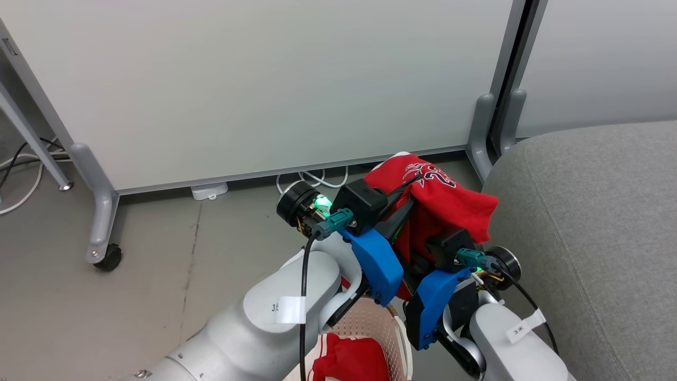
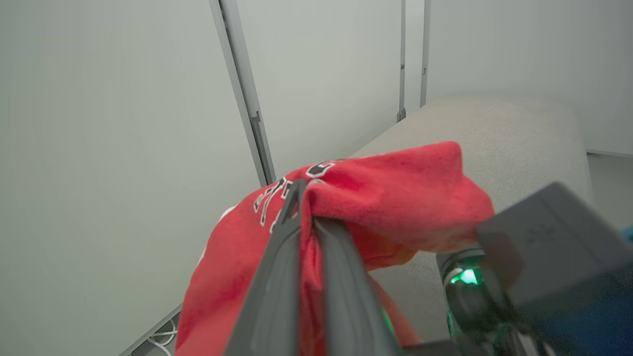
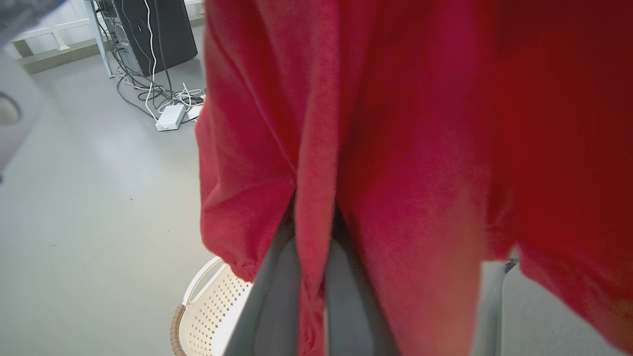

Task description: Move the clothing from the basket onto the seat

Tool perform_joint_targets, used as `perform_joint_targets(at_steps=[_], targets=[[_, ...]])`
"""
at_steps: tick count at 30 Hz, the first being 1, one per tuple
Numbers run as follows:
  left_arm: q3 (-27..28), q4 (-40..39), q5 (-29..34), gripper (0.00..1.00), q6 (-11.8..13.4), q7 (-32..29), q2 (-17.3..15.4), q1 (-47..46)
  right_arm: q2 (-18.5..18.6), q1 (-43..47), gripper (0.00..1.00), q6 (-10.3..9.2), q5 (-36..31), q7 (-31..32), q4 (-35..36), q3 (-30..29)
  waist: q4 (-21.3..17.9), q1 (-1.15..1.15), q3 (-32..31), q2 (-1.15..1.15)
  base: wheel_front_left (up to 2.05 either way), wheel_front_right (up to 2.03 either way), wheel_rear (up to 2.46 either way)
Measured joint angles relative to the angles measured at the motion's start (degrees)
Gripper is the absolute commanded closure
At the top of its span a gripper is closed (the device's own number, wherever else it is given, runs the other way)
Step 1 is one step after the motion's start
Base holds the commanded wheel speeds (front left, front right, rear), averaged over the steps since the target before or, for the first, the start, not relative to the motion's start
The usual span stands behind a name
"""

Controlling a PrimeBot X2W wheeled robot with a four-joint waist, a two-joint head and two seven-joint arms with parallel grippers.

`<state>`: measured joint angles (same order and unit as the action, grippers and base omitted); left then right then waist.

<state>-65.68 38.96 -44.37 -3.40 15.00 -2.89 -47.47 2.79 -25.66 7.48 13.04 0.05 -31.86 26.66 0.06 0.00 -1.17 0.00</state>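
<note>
A bright red garment with white lettering [image 1: 449, 198] hangs in the air above the basket [image 1: 373, 320], just left of the grey seat [image 1: 597, 222]. My left gripper [image 2: 306, 198] is shut on a fold of that garment near the lettering. From below, my right gripper [image 3: 312, 222] is shut on another fold, and the cloth drapes over its fingers. A second red garment with white stripes [image 1: 349, 360] lies inside the cream perforated basket [image 3: 212, 306]. The seat [image 2: 494, 138] is bare in the left wrist view.
A white partition panel on grey legs with a caster [image 1: 108, 259] stands close behind. White cables [image 1: 317, 180] and a small white box [image 1: 210, 190] lie at its foot. A dark computer tower [image 3: 148, 29] with cables and a power strip [image 3: 170, 117] sits on the grey floor.
</note>
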Motion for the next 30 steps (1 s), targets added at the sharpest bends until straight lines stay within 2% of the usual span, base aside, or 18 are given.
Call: perform_joint_targets(at_steps=[10,30], targets=[[0.04,1.08,-0.19,1.00,-0.01,0.01,0.01,0.18,0.04,0.01,1.00,0.00,0.22,-1.65,-0.89,-1.01,-0.50,0.00,-0.45,0.00,0.00,0.00,0.00],[0.91,2.25,-0.93,1.00,-0.23,0.05,0.01,0.26,0.22,1.49,1.00,0.00,0.07,-1.03,0.41,-1.51,-1.37,0.00,-0.37,0.00,0.00,0.00,0.00]])
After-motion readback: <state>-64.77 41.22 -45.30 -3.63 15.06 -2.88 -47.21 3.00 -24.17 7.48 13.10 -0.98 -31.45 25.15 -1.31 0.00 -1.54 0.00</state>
